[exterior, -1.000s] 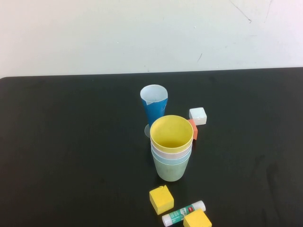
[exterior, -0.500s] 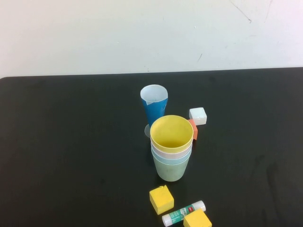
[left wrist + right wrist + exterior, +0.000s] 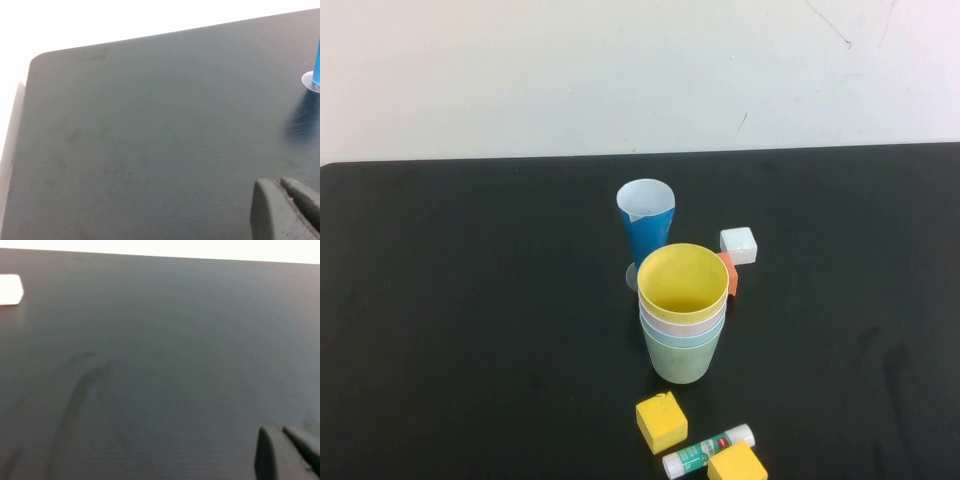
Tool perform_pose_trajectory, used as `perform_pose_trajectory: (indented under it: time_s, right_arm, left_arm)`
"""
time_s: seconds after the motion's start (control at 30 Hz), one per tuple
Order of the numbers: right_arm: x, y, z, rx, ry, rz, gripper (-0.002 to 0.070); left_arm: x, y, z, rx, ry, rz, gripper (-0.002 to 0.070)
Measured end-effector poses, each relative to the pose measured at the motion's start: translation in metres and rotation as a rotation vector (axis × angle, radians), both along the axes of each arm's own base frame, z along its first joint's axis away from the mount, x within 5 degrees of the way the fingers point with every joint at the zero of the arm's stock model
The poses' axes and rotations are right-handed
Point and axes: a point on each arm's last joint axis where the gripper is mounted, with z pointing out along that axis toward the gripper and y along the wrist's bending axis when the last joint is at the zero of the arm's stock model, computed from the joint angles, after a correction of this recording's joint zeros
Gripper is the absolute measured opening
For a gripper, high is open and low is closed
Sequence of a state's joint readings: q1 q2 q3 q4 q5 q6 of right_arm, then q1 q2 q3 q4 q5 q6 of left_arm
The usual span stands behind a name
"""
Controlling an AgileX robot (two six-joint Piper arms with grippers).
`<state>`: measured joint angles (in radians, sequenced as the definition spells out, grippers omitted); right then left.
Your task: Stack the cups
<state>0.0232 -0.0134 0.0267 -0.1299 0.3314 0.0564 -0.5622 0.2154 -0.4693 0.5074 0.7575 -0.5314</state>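
The four cups are standing nested in one upright stack (image 3: 682, 312) near the middle of the black table. The green cup (image 3: 681, 358) is sitting at the bottom, with its tapered wall fully showing. Above it, only the rim of the light blue cup (image 3: 680, 338) is showing, and then the rim of the pink cup (image 3: 680, 323). The yellow cup (image 3: 682, 281) is sitting on top, with its open mouth facing upward and nothing inside it.

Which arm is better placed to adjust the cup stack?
Left, marginally: left end effector, shut, faces the blue glass behind the cup stack; right end effector, shut, faces only the white block; both far back.
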Motion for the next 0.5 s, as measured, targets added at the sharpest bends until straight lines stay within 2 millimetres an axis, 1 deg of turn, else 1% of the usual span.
perform_pose_trajectory:
  time_s: [0.5]
  right_arm:
    - [-0.0001,-0.0009,-0.0003,0.018,0.003,-0.017,-0.0002]
  left_arm:
    - [0.0,0.0,0.0,0.0,0.0,0.0,-0.0001]
